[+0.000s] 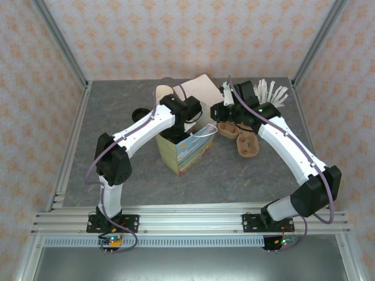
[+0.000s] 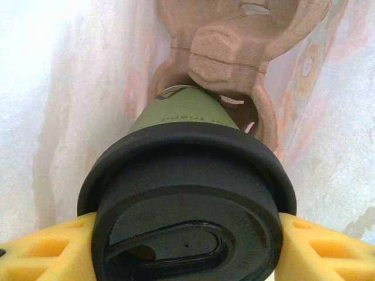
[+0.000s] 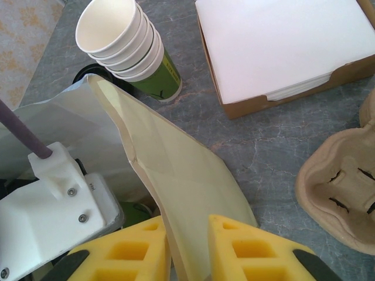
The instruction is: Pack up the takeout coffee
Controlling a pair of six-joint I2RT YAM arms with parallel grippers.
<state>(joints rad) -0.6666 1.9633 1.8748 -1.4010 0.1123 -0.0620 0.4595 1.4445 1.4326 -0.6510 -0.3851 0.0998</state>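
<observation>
The takeout coffee [image 2: 186, 193], a green paper cup with a round black lid, sits between the yellow fingers [image 2: 47, 252] of my left gripper [image 2: 187, 237], which is shut on it just under the lid. Cup and gripper are down inside the paper bag [image 1: 183, 153], whose white walls [image 2: 64, 88] surround them. The cup's foot rests at a pulp cup carrier [image 2: 234, 47] lying in the bag. My right gripper [image 3: 187, 240] is shut on the bag's cream side wall [image 3: 176, 170], at the bag's right rim [image 1: 212, 130].
A stack of lidless cups [image 3: 126, 41] and a box of white napkins [image 3: 281, 47] stand behind the bag. More pulp carriers [image 1: 246, 143] lie to its right. A loose black lid [image 1: 139, 114] lies at the left, thin white sticks at the back right.
</observation>
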